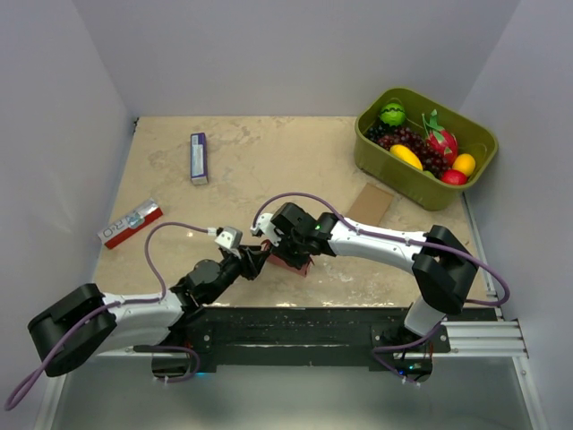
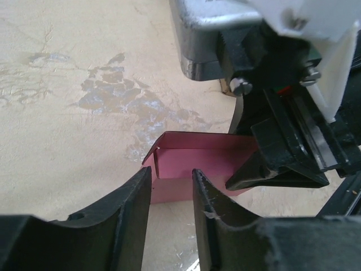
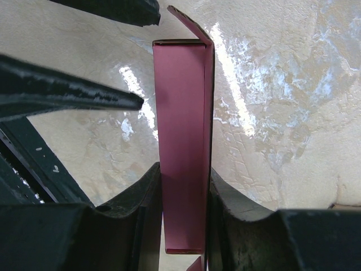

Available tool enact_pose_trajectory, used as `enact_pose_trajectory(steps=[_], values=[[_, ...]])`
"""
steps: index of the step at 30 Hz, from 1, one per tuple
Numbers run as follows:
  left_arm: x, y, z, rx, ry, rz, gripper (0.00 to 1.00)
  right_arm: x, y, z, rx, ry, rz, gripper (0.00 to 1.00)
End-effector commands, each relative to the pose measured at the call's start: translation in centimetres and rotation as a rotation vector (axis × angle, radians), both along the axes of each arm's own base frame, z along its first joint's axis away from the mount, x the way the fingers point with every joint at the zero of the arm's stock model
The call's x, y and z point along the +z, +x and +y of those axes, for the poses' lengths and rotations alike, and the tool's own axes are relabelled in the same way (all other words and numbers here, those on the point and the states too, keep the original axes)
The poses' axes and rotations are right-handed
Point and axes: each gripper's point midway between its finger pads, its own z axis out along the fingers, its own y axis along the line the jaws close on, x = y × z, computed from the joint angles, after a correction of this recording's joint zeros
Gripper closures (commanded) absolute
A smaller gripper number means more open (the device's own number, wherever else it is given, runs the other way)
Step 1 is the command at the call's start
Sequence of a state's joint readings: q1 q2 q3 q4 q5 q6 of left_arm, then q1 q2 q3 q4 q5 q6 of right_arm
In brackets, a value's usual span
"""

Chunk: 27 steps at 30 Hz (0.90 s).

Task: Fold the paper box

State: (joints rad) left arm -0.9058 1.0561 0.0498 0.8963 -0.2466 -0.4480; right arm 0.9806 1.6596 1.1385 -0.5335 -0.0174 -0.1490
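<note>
1. The right gripper [image 3: 185, 189] is clenched across the paper box [image 3: 183, 113], with one pad on each long side. Keep that squeeze light, because the thin card walls would likely bow inward under more pressure.
2. The left gripper [image 2: 171, 176] has its fingers parted and grasps nothing. Its tips sit just beside the box's open end.
3. That end shows a raised flap [image 3: 192, 22], not yet tucked in. The step in hand looks like closing it: press the flap over along its crease with one left fingertip while the right arm braces the box.
4. The box is by the near edge of the table [image 1: 269, 170], between the two arms. I cannot tell whether it touches the surface.
5. Push squarely, as an off-centre nudge could twist the box in the grip.
</note>
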Motion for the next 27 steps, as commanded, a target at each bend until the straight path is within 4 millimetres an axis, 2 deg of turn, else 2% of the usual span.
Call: enact_pose_trajectory(steps=[1, 16, 27], values=[[-5.6, -2.0, 3.5, 0.023, 0.131, 0.048, 0.63, 0.4, 0.7, -0.3, -0.018, -0.003, -0.02, 0.92], [-4.8, -0.9, 3.3, 0.022, 0.143, 0.011, 0.69, 0.1, 0.7, -0.3, -0.019, -0.009, -0.014, 0.92], [-4.0, -1.0, 2.1, -0.036, 0.118, -0.008, 0.73, 0.0, 0.7, -0.3, -0.017, -0.012, -0.013, 0.92]])
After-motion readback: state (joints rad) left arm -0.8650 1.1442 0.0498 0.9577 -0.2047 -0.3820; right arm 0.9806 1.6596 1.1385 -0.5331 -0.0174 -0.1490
